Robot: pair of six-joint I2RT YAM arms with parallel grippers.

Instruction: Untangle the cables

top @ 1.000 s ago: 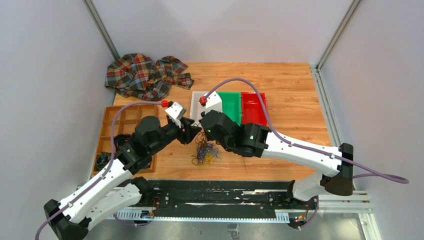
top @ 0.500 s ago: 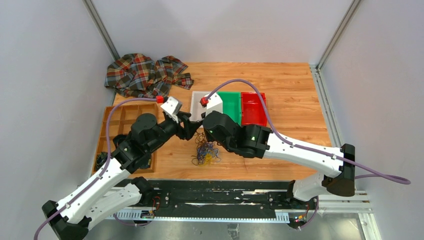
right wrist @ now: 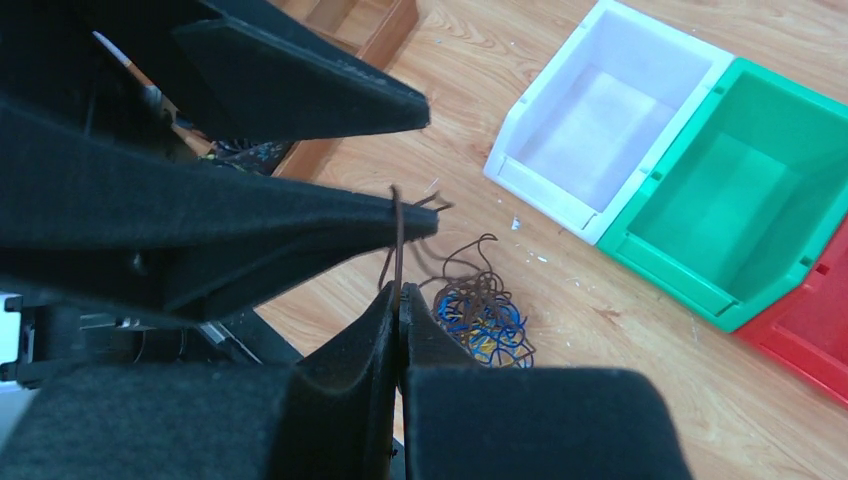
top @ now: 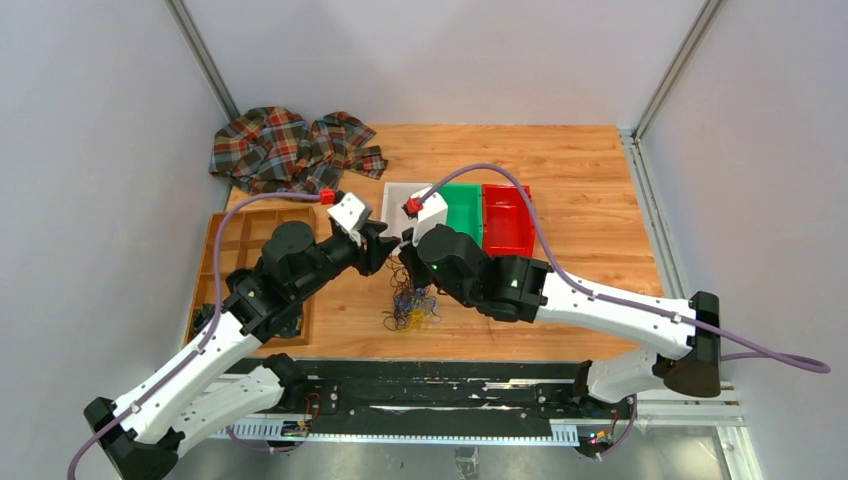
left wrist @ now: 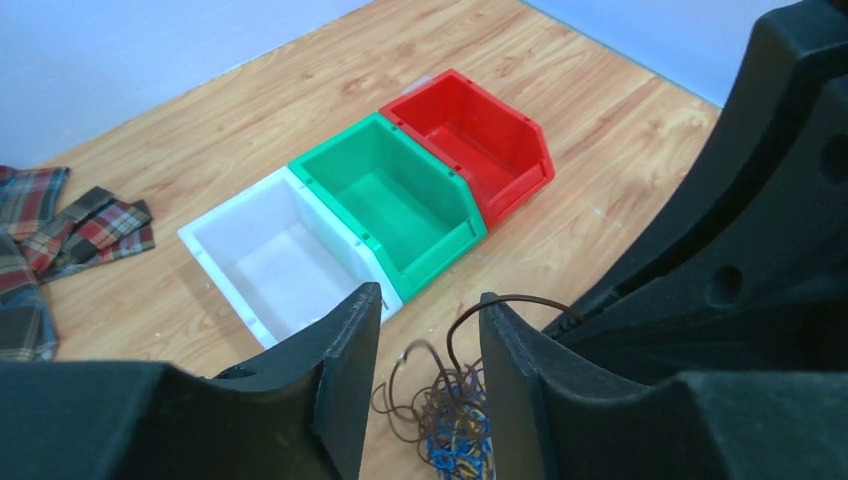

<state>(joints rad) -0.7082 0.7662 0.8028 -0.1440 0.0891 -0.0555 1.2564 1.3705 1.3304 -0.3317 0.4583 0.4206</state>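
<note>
A tangle of brown, blue and yellow cables (top: 412, 305) lies on the wooden table near the front edge. My right gripper (right wrist: 399, 300) is shut on a brown cable (right wrist: 397, 240) that rises from the tangle (right wrist: 480, 315). It holds the strand above the pile. My left gripper (left wrist: 428, 330) is partly open high above the tangle (left wrist: 455, 440), and the brown strand (left wrist: 520, 300) arches over its right finger (left wrist: 515, 360). In the top view the two grippers meet tip to tip, left gripper (top: 385, 248) beside right gripper (top: 405, 255).
White bin (top: 397, 192), green bin (top: 462, 212) and red bin (top: 506, 215) stand in a row just behind the grippers. A wooden compartment tray (top: 245, 235) holding dark cables is at the left. A plaid cloth (top: 290, 150) lies at the back left.
My left gripper has moved a little up, while my right gripper holds the brown strand at about the same height. The tangle stays in place.
</note>
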